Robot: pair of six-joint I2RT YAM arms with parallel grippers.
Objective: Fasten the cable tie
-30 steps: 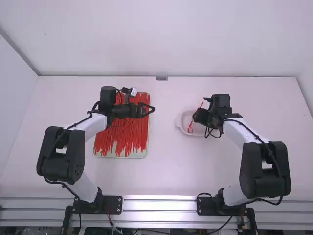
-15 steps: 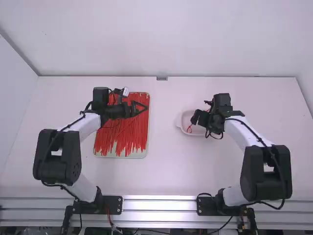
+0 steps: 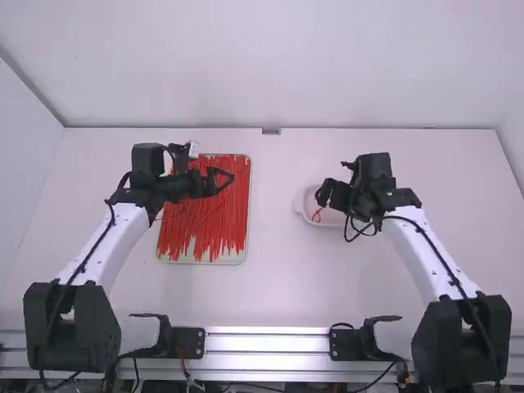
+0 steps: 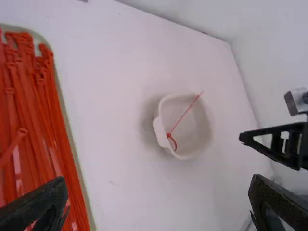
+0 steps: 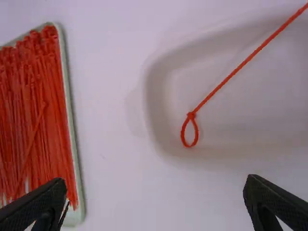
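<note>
Cable tie (image 5: 190,132) sits in the white dish (image 3: 304,201), right of centre on the table (image 3: 278,278). It's closed into a small loop and the tail runs up past the rim. The tail end is cut off in my right wrist view. Right claw (image 3: 325,196) hangs over the dish, spread wide and empty, covering part of it from above. Left claw (image 3: 232,179) is over the tray (image 3: 205,259) of loose red ties (image 3: 205,221), also wide apart, gripping nothing. I can't separate single ties in that pile.

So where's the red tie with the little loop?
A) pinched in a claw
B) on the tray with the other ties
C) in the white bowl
C: the looped red tie lies inside the white bowl, with its tail sticking up over the rim.
</note>
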